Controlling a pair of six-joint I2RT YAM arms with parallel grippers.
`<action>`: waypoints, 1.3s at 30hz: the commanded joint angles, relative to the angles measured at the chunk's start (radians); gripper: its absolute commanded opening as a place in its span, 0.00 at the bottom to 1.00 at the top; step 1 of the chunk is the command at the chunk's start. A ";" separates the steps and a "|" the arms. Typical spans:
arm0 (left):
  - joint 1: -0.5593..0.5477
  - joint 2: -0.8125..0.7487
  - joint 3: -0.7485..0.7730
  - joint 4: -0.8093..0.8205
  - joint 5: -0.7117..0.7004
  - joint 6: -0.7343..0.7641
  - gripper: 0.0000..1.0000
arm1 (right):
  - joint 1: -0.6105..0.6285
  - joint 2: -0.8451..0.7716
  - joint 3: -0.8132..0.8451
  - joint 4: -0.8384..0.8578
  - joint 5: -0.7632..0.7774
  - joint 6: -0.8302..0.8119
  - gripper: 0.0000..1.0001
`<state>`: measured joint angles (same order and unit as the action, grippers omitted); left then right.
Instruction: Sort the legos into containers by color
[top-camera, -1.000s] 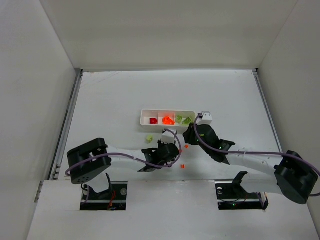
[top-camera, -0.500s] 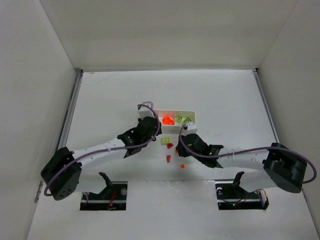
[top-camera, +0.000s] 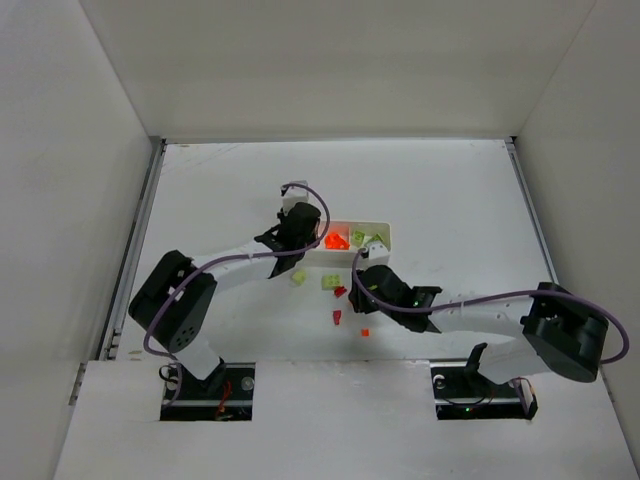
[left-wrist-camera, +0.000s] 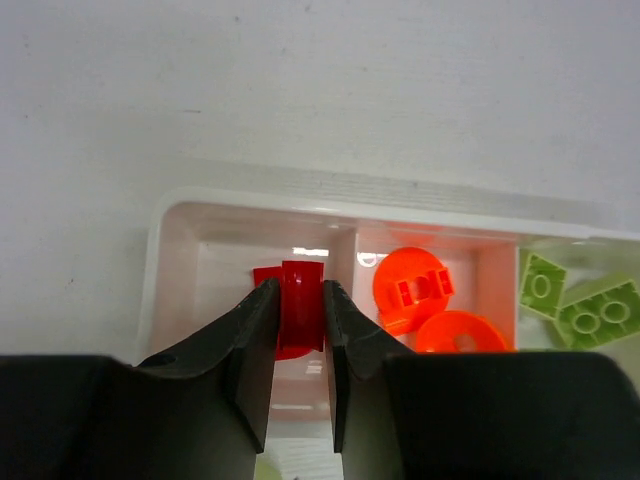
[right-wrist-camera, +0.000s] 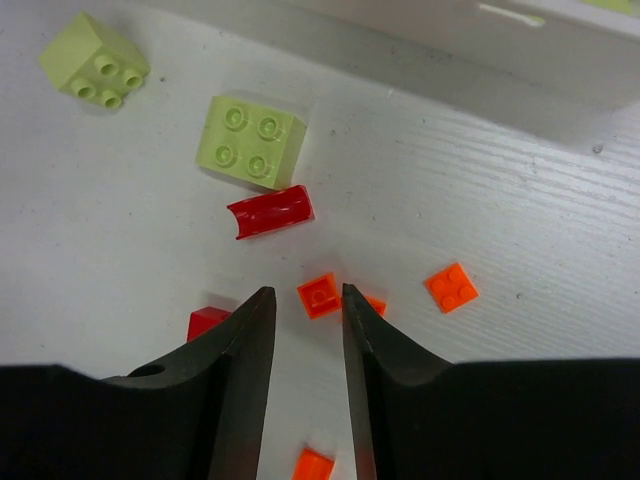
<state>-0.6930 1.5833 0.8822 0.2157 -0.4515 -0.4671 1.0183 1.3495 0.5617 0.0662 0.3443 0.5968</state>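
My left gripper (top-camera: 303, 238) is shut on a red lego (left-wrist-camera: 300, 312) and holds it over the left compartment of the white tray (left-wrist-camera: 160, 240). Two orange round legos (left-wrist-camera: 412, 290) lie in the middle compartment and yellow-green bricks (left-wrist-camera: 598, 310) in the right one. My right gripper (right-wrist-camera: 305, 300) is open and low over the table, its tips on either side of a small orange tile (right-wrist-camera: 320, 296). Ahead of it lie a red curved piece (right-wrist-camera: 270, 212) and two yellow-green bricks (right-wrist-camera: 250, 140). From above, the right gripper (top-camera: 357, 293) is just below the tray (top-camera: 386, 230).
More loose legos lie near the right gripper: a red piece (right-wrist-camera: 207, 322) by the left finger and orange tiles (right-wrist-camera: 451, 287) on the right and below. From above, loose legos (top-camera: 337, 318) lie scattered below the tray. White walls enclose the table.
My left gripper has moved from the loose legos up to the tray's left compartment with the red lego. My right gripper has moved from the tray's right end down-left to the loose legos.
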 joint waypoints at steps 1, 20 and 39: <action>0.003 0.035 0.050 0.014 -0.015 0.044 0.21 | 0.021 0.036 0.050 -0.016 0.013 -0.018 0.36; -0.049 -0.136 -0.057 0.044 -0.019 0.042 0.42 | 0.024 0.141 0.090 -0.016 0.015 -0.032 0.36; -0.406 -0.482 -0.414 -0.053 -0.081 -0.214 0.45 | -0.094 0.020 0.230 -0.006 0.015 -0.083 0.21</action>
<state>-1.0576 1.0973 0.4767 0.1627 -0.5095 -0.6128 0.9745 1.3548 0.7105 0.0124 0.3576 0.5468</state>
